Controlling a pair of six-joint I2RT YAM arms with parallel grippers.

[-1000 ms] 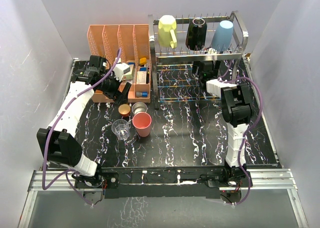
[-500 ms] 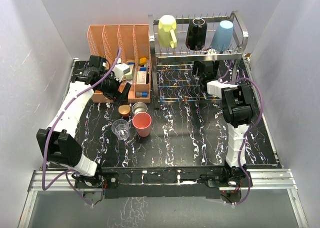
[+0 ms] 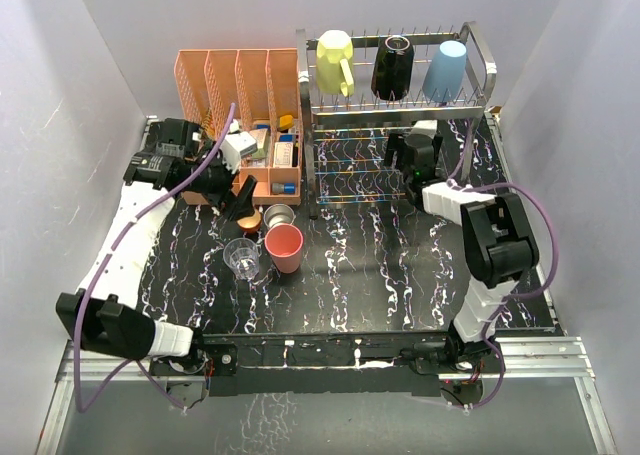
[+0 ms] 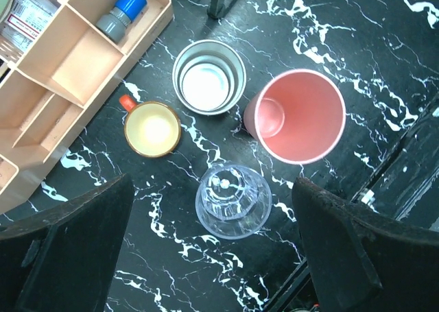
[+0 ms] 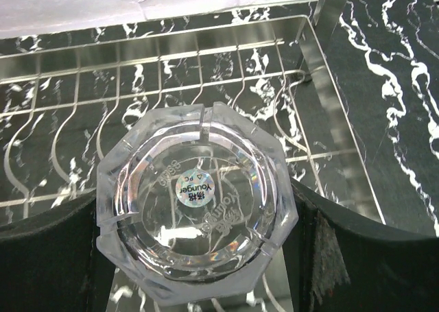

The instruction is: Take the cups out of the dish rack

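Observation:
The dish rack (image 3: 482, 65) stands at the back right. On its upper prongs sit a pale yellow mug (image 3: 335, 60), a black mug (image 3: 392, 67) and a light blue tumbler (image 3: 445, 70). My right gripper (image 3: 408, 150) reaches over the lower tier (image 5: 206, 72); both fingers press the sides of an upturned clear glass (image 5: 195, 226). My left gripper (image 4: 212, 250) hangs open above the table over another clear glass (image 4: 233, 199), apart from it. Beside that glass stand a pink tumbler (image 4: 300, 115), a steel cup (image 4: 208, 86) and a small orange-red cup (image 4: 151, 129).
A peach slotted organizer (image 3: 235, 85) with small bottles and boxes stands at the back left, close to my left wrist and next to the rack's left post (image 3: 308, 165). White walls close in the table on three sides.
My right gripper's fingers have closed in on the clear glass in the rack's lower tier, and that arm's elbow has swung right. My left arm has shifted left, still open.

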